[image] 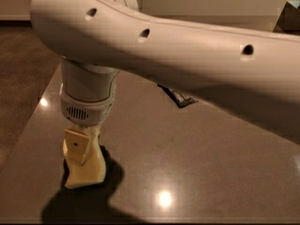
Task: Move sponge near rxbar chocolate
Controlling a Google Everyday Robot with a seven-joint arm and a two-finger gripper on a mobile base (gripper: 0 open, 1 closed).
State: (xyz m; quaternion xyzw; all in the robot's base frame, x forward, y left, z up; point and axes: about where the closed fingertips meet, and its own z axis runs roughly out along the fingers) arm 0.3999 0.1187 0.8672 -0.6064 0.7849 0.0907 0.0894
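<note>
My gripper (82, 157) hangs from the white wrist at the lower left of the camera view, pointing down. It is shut on the sponge (88, 172), a pale yellow foam block with curved sides held just above the table, with its shadow below it. One cream finger (76, 146) lies across the sponge's near face. The rxbar chocolate (180, 97) lies on the table further back and to the right. Only its dark end with a light edge shows from under my arm.
The grey-brown table (197, 163) has its left edge (33, 121) close to the gripper, with dark floor beyond. My thick white arm (197, 55) spans the upper view and hides the back of the table.
</note>
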